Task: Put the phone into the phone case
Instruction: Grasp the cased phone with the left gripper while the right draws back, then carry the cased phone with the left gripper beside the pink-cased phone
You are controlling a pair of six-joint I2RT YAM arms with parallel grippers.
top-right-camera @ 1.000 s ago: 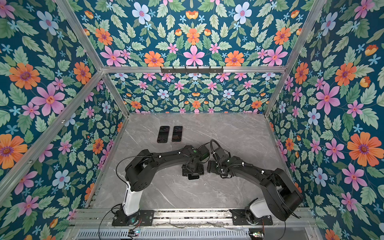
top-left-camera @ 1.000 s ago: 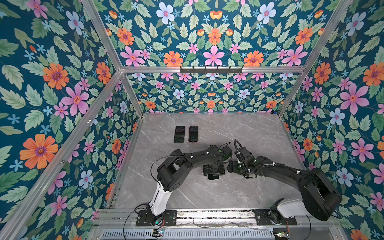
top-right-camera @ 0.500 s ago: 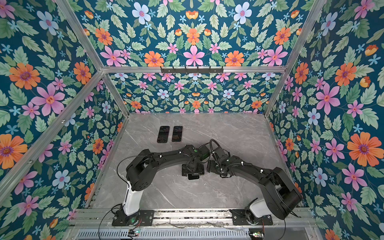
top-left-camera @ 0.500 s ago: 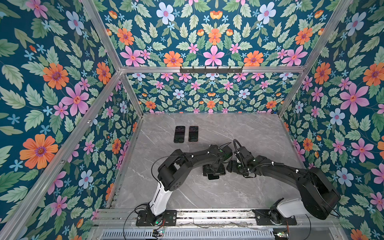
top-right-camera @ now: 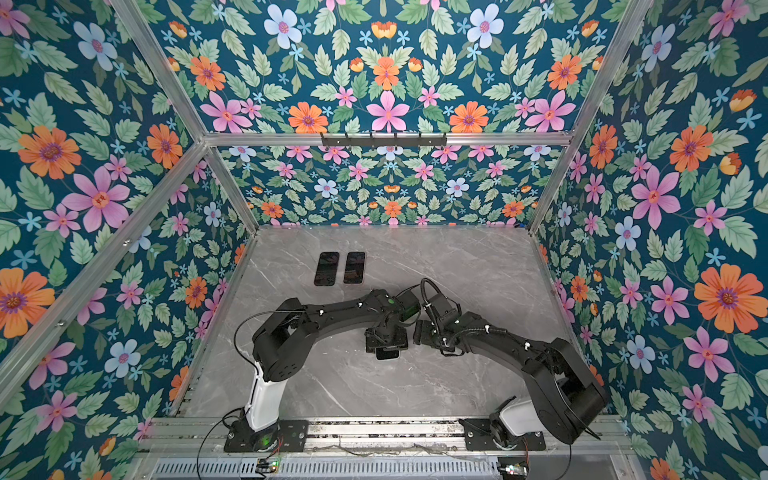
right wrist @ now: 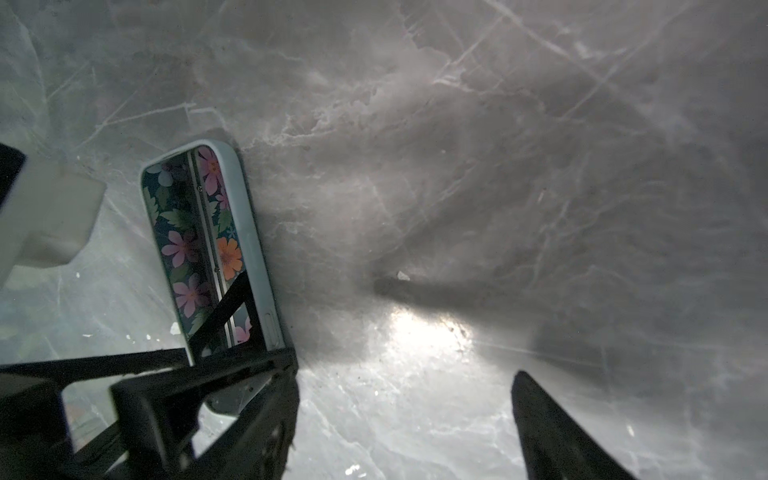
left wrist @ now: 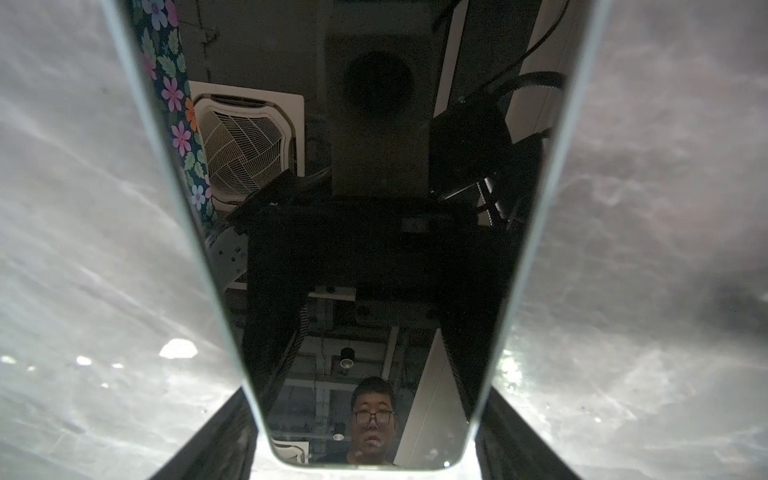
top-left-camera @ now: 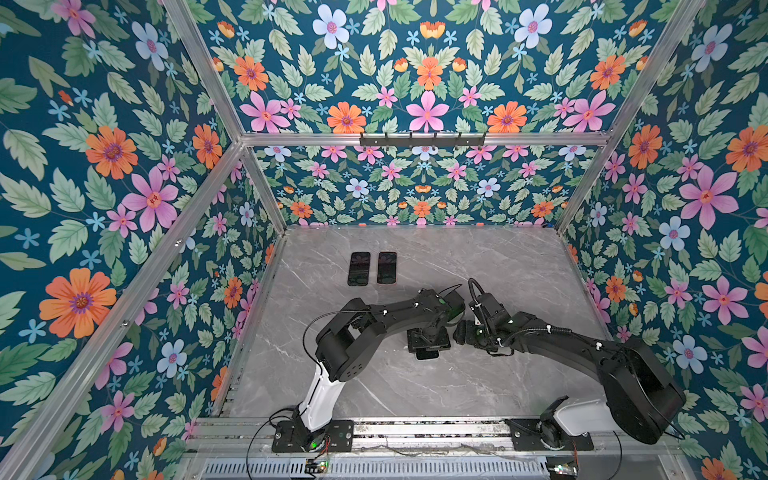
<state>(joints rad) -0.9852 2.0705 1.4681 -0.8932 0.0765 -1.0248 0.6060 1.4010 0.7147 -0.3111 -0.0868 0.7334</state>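
Left tool (top-left-camera: pixel 428 341): hangs straight down over the phone at mid-bench, jaws wide and astride the case's long sides; whether they pinch it or only flank it, I cannot tell.
Right tool (right wrist: pixel 405 368): spread wide, nothing between the jaws; just right of the left tool, one finger at the phone's end, contact unclear.
Phone: the black glossy-screened slab phone (left wrist: pixel 374 249) lies screen up inside the pale blue-grey soft-rimmed phone case (right wrist: pixel 258 266) on the grey marble-patterned bench (top-left-camera: pixel 498 266); the corner in view looks seated; the end under the tools is hidden.
Elsewhere: two dark flat rectangular slabs (top-right-camera: pixel 326 269) lie side by side at far left, well apart from the work.
Risk: a squeeze across the soft rim could bow it and pop a corner free; a lift with one end unseated could tip the phone out; the right finger could nudge the whole thing askew on the smooth bench.
Change: against a second ago, arms, phone and slabs sit in almost the same places in both top views; no clear shift.
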